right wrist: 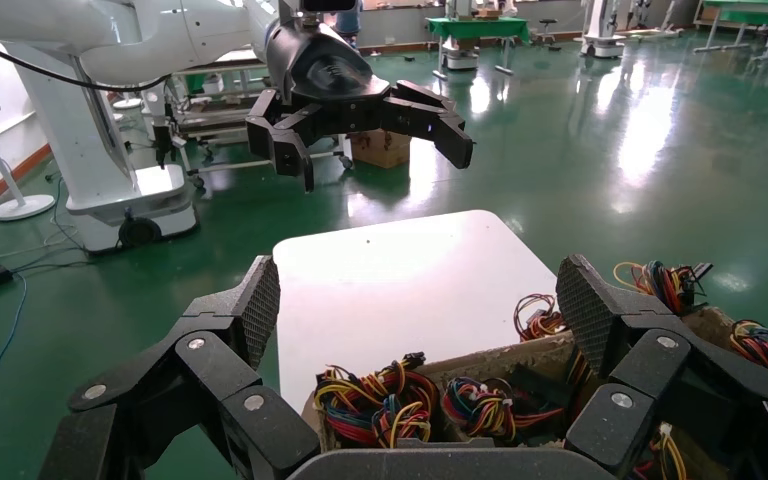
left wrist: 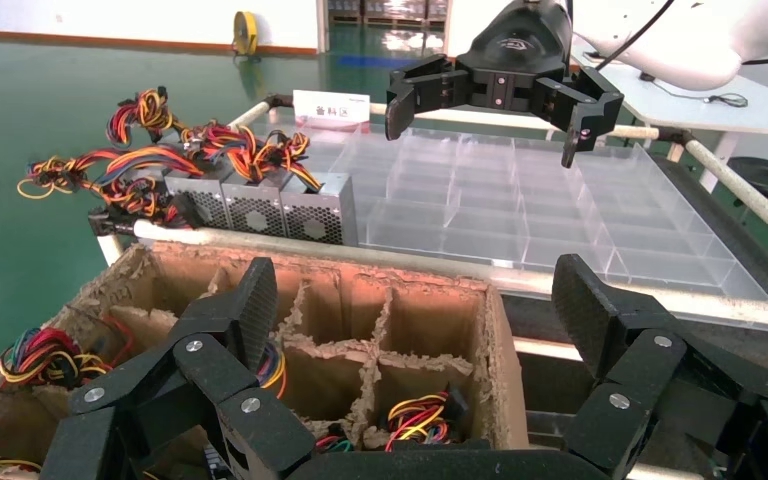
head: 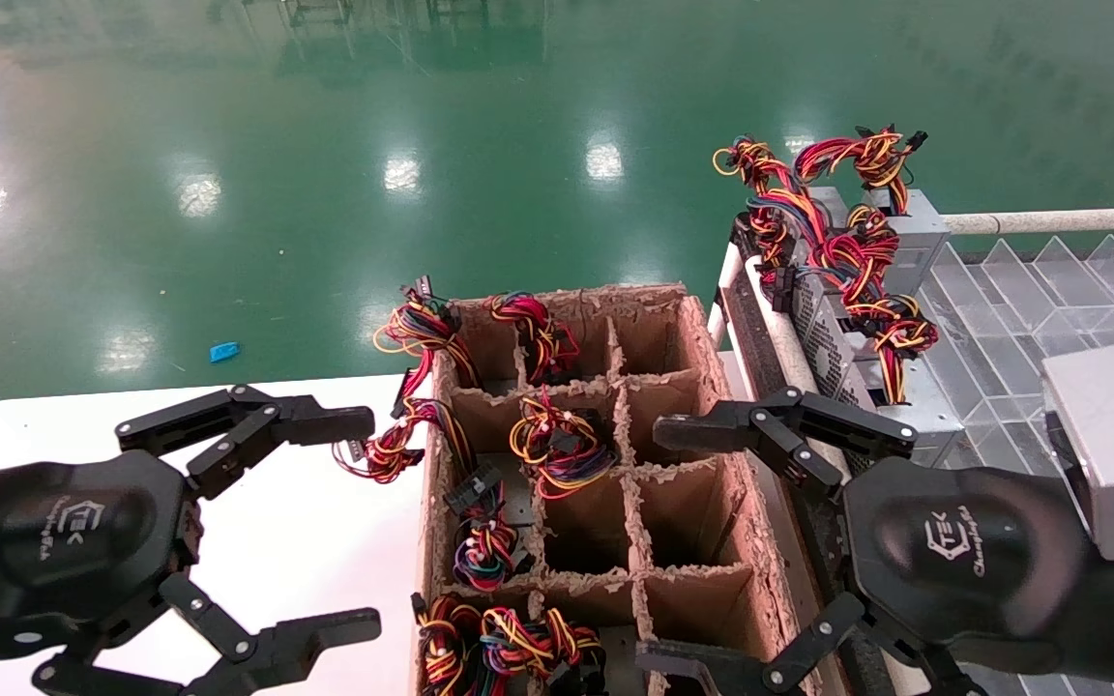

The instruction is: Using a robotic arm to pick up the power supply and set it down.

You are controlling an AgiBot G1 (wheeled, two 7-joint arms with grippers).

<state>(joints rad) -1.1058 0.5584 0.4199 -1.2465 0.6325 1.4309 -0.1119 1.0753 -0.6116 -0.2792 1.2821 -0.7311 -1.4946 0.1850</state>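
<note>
Right gripper (head: 702,551) hangs with its fingers spread wide and nothing between them, its black palm with the white logo facing up toward the head camera, over the right-hand edge of the cardboard box (head: 683,319). Beyond it and a little to its right, the power supply (head: 833,343) stands on edge at the near left corner of the clear divider tray (head: 1021,319), its perforated grille face turned toward the box and its red, yellow and orange wires (head: 857,251) piled up above it; from the left wrist view it is one of a short row of grey units (left wrist: 260,205) lined up along the tray's edge, well apart from the gripper's fingertips. Just to the gripper's left, the cardboard box is split by ragged dividers into cells; several cells on its far and left side hold more bundles of coloured wires (head: 557,445), while the cells nearest the gripper look dark and bare. Past the box on the gripper's far left, the left gripper (head: 354,522) hovers over the white table (head: 306,541), its fingers likewise spread apart and holding nothing. A green glossy floor (head: 422,126) stretches out beyond the table and tray.
</note>
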